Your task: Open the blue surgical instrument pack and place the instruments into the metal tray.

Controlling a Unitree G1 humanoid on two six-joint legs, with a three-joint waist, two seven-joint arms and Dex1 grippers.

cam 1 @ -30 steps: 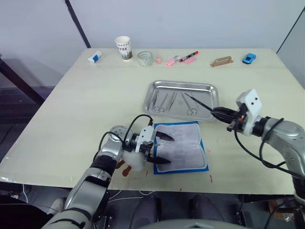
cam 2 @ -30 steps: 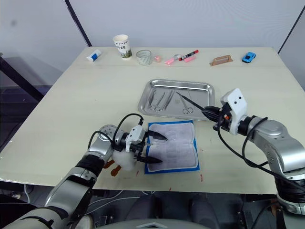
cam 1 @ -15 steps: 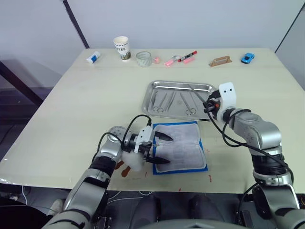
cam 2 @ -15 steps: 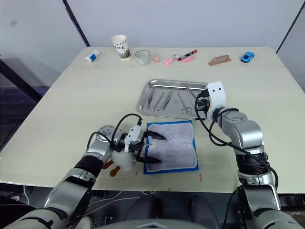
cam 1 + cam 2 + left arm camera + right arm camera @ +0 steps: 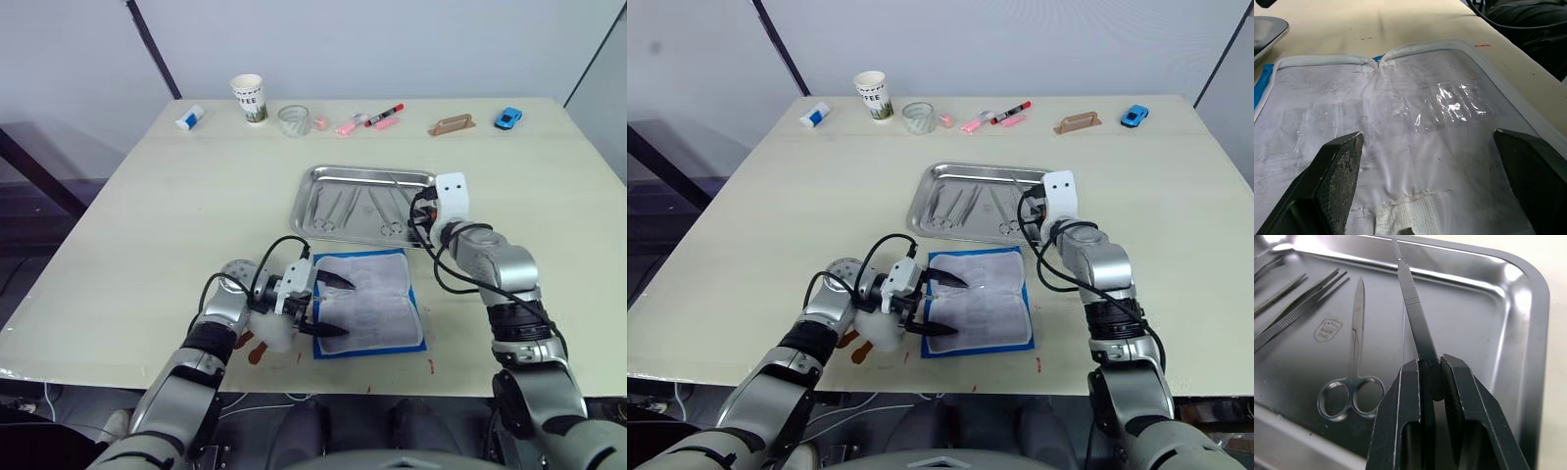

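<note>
Pinning the opened pouch (image 5: 370, 302) flat near the table's front edge, your left gripper (image 5: 325, 306) is sitting with fingers spread apart. Your right gripper (image 5: 1430, 377) is clamping a slim tool (image 5: 1413, 298) over the tray (image 5: 364, 176), its length pointing across the floor toward the far rim. Its tip is getting lost in glare.

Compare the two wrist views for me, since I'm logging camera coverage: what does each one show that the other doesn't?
Left wrist view: the open blue surgical instrument pack, its whitish lining bare between the left end effector's spread fingers.

Right wrist view: the right end effector clamped on a slim handle over the tray floor, beside ring-handled scissors and tweezers.

Both: the metal tray; the left one catches a corner.
</note>
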